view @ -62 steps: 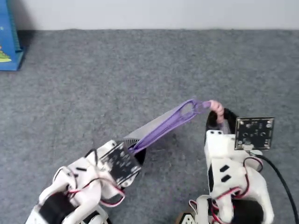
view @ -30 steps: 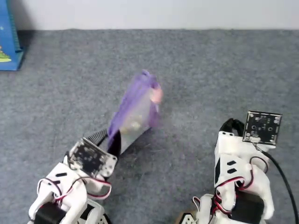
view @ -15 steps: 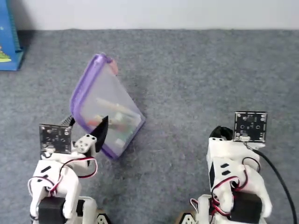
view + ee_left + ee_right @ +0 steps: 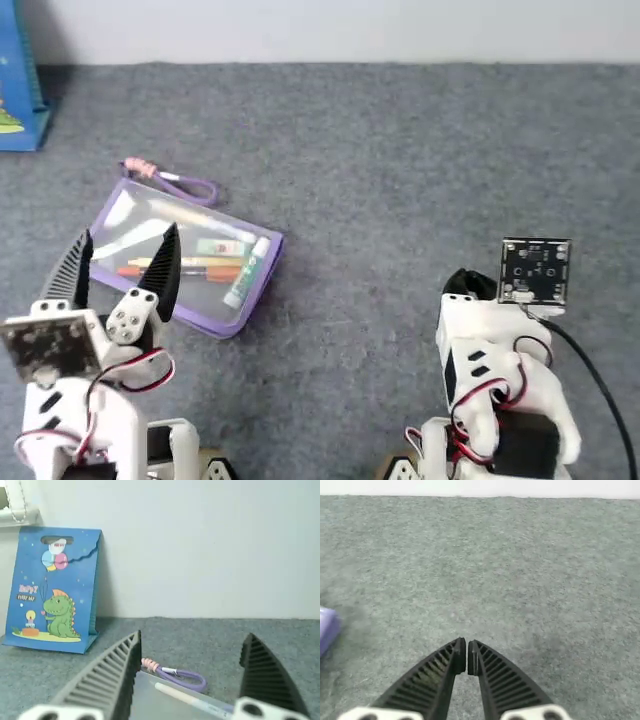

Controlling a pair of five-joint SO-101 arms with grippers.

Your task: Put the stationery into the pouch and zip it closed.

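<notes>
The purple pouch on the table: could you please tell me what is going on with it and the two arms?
The pouch lies flat on the grey table with the stationery inside, seen through its clear face. The left gripper hovers over its near edge, fingers open, holding nothing. The right gripper is shut on nothing, well apart from the pouch.
</notes>
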